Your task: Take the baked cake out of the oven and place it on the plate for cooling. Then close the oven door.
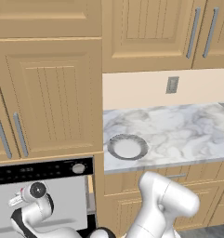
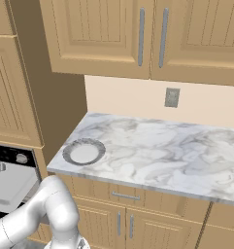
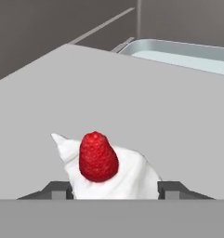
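Note:
The baked cake (image 3: 111, 169), a pale wedge topped with a red strawberry, sits right between my gripper's (image 3: 114, 189) two dark fingertips, which press against its left and right sides. A plain grey flat surface (image 3: 146, 97) spreads under and behind the cake; I cannot tell whether it is the oven door's inner face. In the left base view my hand (image 1: 16, 201) is low in front of the oven (image 1: 39, 171), under its black control panel. The plate (image 1: 127, 147) (image 2: 83, 151), grey-rimmed with a white centre, lies bare on the marble counter's near left corner.
A pale metal tray (image 3: 187, 51) lies beyond the grey surface at the hand view's upper right, with dark oven walls behind it. The marble counter (image 1: 187, 130) stretches right of the plate. Wooden cabinets (image 1: 53, 93) stand above the oven and the counter.

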